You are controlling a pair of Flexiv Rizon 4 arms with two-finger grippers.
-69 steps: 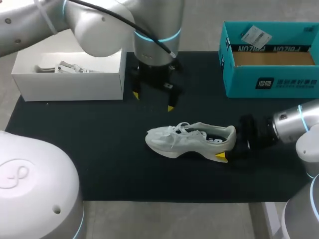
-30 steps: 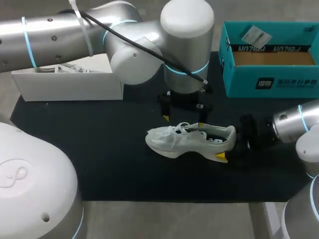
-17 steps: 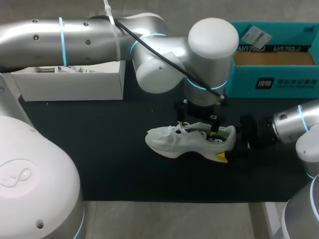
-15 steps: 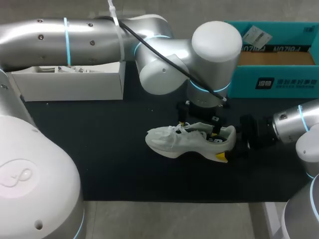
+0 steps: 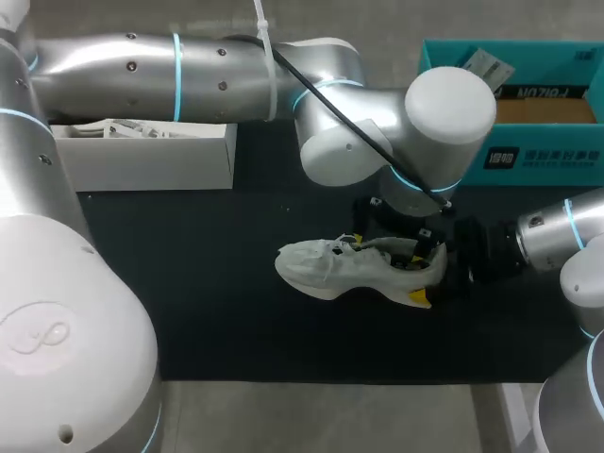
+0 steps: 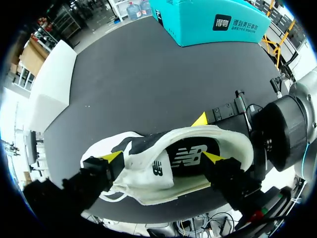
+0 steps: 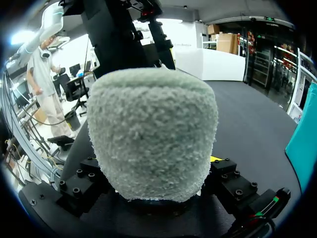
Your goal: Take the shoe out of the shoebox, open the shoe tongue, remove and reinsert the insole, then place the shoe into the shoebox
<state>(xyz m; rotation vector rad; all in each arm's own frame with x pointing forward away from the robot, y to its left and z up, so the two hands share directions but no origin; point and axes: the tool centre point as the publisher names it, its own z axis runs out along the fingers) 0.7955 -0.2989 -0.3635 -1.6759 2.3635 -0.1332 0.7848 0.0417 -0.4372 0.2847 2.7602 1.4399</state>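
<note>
Shoe (image 5: 354,269) is out of the box, upright on its sole in the middle of the black mat (image 5: 208,283). The toe points left and the heel right. It's white, and the dark insole (image 6: 190,157) shows through the opening.

Right gripper (image 5: 432,276) comes in low from the right and is clamped on the heel. One yellow tip is on the near side of the heel and the other on the far side. In its own wrist view the heel fills the space between its fingers.

Left gripper (image 5: 389,247) is right over the shoe opening, pointing down. Its fingers are spread wide along the shoe's length. One tip is at the lace end beside the tongue (image 6: 148,168); the other is down inside the collar, close to the heel. It isn't pinching anything. Can't tell whether the lace-end tip actually touches the tongue.

The two grippers sit close together at the heel end, left above and right behind.

Teal shoebox (image 5: 514,160) is at the far right, open side up, apart from the shoe. White box (image 5: 142,160) is at the far left with some pale bits inside; can't make out what they are.
</note>
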